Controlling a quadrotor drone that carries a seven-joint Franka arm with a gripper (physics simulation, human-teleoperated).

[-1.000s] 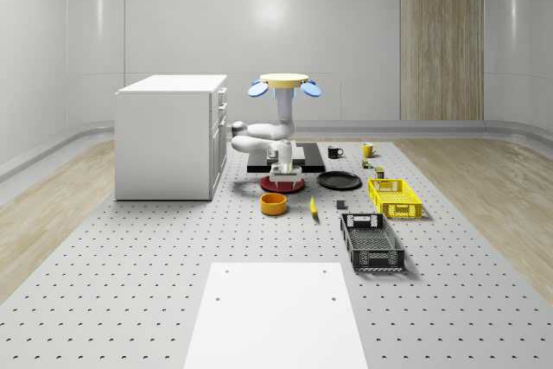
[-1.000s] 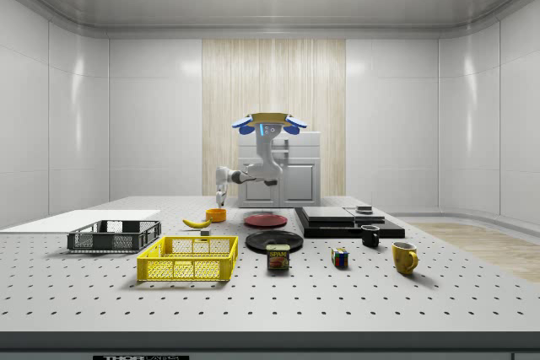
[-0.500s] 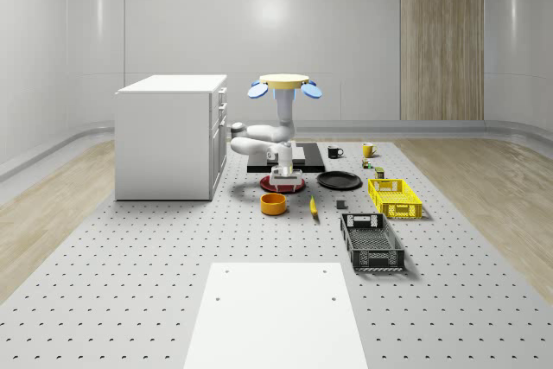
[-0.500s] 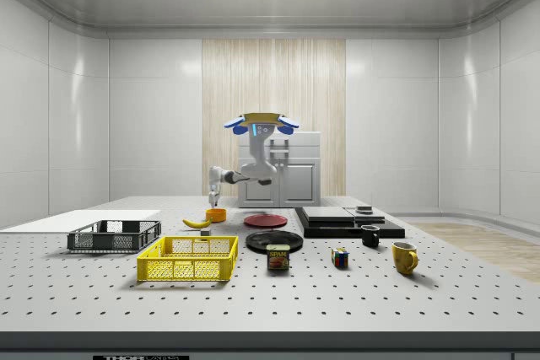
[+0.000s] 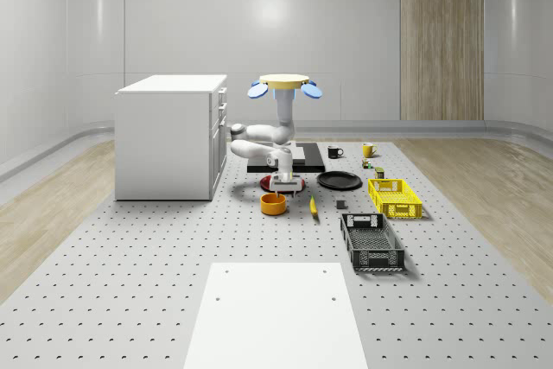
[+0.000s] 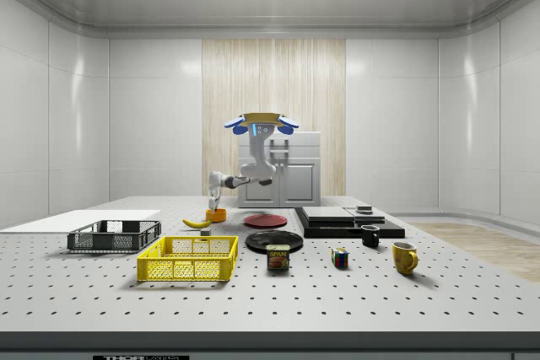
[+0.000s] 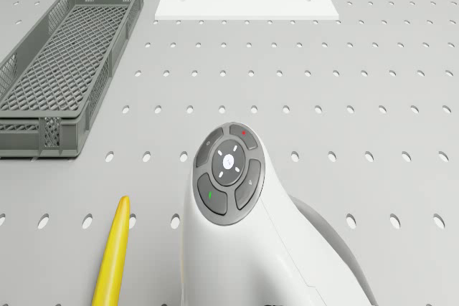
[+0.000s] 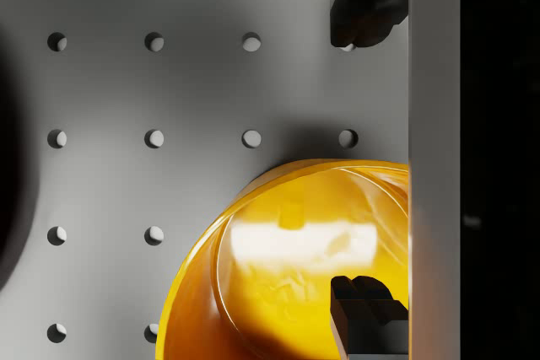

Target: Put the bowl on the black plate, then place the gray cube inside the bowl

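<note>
A yellow banana point(image 5: 313, 205) and red round plate point(image 5: 270, 182) flank the orange round bowl point(image 5: 274, 203) on the perforated gray tabletop point(image 5: 155, 257). The drone point(image 5: 286, 85) hovers behind. The pincer point(image 8: 364, 162) gapes wide, empty, straddling the bowl's rim.

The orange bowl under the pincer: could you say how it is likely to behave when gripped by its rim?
The bowl looks rigid and glossy, so its rim may be slippery. It sits flat and wide on the table, so tipping seems unlikely. The open pincer straddles the rim, one finger inside; a one-sided grip might tilt it.
</note>
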